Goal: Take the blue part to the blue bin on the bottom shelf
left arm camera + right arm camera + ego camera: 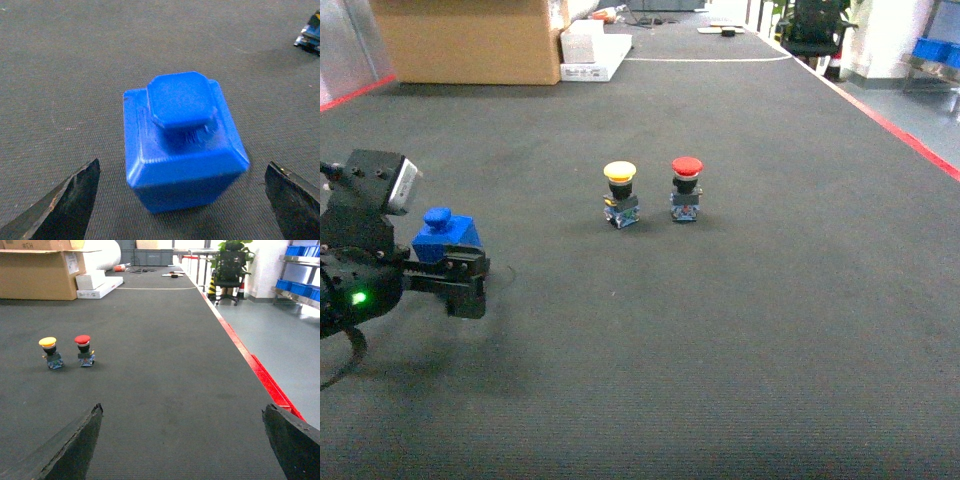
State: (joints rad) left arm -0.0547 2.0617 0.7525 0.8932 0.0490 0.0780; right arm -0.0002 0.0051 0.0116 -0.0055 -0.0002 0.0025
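blue part (182, 145): bright blue block, octagonal cap, upright on floor | left gripper (182, 200): spread, seemingly not touching | right gripper (182, 440): spread

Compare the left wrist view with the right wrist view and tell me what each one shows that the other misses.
Only the left wrist view shows the blue part, standing on the mat between the open left tool's fingers.

Only the right wrist view shows the whole yellow-capped push-button and red-capped push-button, the cardboard box, the red floor line and nothing between the open right tool's fingers.

Both show the dark mat.
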